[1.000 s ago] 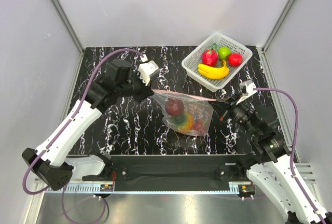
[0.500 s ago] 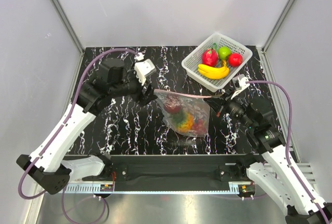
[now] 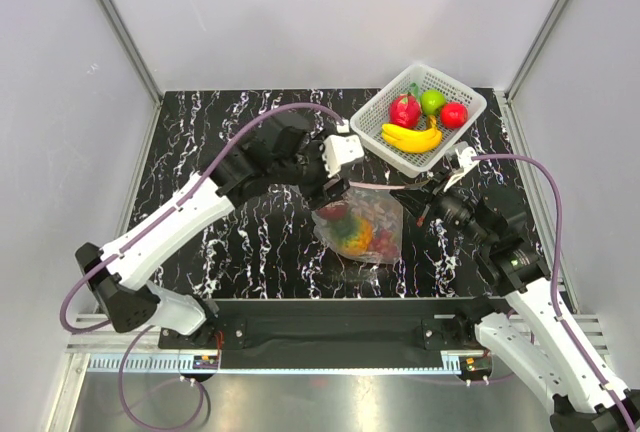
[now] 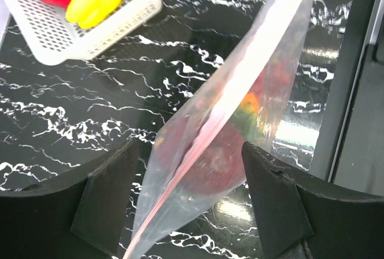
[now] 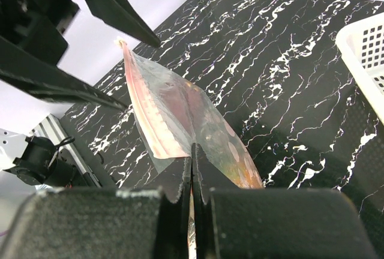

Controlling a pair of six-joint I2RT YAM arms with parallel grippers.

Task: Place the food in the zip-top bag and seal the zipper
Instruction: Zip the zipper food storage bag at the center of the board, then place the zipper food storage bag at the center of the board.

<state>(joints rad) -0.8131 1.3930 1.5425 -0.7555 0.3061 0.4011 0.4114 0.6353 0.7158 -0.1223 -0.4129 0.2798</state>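
Observation:
The zip-top bag (image 3: 378, 214) hangs stretched just above the black marbled table, its pink zipper (image 3: 386, 186) along the top edge. Inside it I see the food: a dark red grape piece (image 3: 335, 211) and the orange pineapple (image 3: 357, 238). My right gripper (image 3: 421, 195) is shut on the bag's right corner; in the right wrist view its jaws (image 5: 192, 151) pinch the film (image 5: 204, 121). My left gripper (image 3: 336, 190) is open at the bag's left part. In the left wrist view the zipper (image 4: 223, 112) runs diagonally between its fingers (image 4: 111, 193), touching neither.
A white lattice basket (image 3: 385, 149) stands at the back right with a banana (image 3: 411, 138), red fruits and a green one; its corner (image 4: 90, 37) lies just beyond my left gripper. Grey walls enclose the table. The left arm reaches across the table's middle.
My left gripper has let go of the bag's left end, opened, and swung right over the bag. The right gripper shifted slightly left, still holding its corner.

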